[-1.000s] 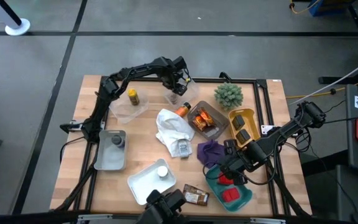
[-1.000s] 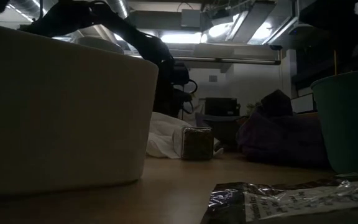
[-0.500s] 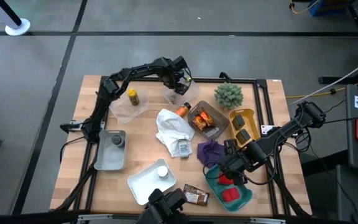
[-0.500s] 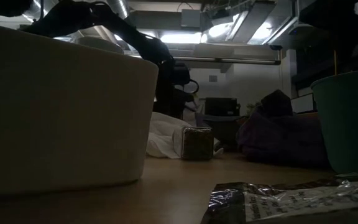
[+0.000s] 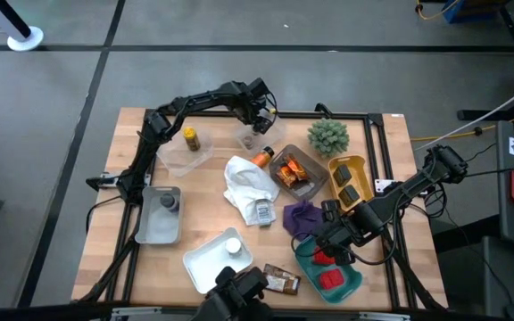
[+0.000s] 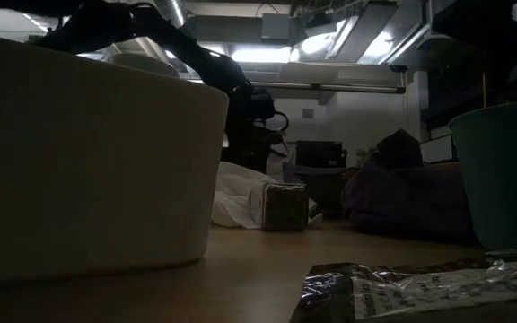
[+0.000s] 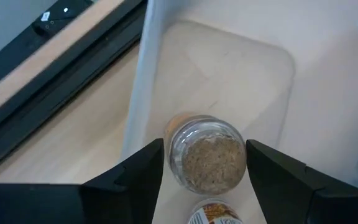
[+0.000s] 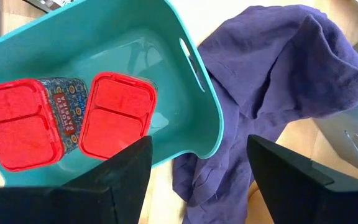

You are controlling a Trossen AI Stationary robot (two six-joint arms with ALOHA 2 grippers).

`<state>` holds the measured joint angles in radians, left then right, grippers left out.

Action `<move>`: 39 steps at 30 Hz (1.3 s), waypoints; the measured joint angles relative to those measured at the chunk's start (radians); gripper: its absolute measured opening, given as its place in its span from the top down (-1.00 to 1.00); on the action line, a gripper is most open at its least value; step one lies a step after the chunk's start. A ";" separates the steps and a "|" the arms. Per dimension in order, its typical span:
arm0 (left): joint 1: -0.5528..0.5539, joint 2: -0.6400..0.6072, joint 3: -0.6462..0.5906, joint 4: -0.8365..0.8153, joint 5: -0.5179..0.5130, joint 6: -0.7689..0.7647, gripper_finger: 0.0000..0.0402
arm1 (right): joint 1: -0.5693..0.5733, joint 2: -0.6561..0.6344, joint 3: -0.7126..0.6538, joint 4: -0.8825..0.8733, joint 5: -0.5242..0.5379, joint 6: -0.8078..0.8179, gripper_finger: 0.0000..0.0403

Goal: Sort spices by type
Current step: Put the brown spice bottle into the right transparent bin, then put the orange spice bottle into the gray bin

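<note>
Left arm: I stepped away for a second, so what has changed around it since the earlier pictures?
The left gripper has opened, letting go of the small jar, which now stands in the clear tray between the open fingers. The right gripper stays open over the teal bin and purple cloth. Nothing else moved.

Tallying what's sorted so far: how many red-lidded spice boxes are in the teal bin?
2. Both red-lidded boxes lie side by side in the teal bin: one toward its end wall, the other mid-bin. None seems hidden there.
</note>
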<state>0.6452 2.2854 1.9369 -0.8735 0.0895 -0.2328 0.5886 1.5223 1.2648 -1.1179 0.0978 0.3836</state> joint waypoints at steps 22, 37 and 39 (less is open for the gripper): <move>-0.090 -0.161 0.000 -0.065 0.003 0.095 -0.07 | 0.000 0.000 0.000 -0.019 0.000 0.000 -0.30; -0.338 -0.142 -0.002 -0.125 -0.141 0.117 -0.07 | 0.000 -0.092 0.000 -0.202 0.143 0.026 -0.30; -0.355 -0.138 -0.002 -0.121 -0.200 0.095 -0.07 | 0.000 -0.129 0.000 -0.209 0.175 0.035 -0.30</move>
<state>0.2905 2.1471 1.9354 -0.9949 -0.1103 -0.1377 0.5884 1.3937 1.2648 -1.3267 0.2733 0.4184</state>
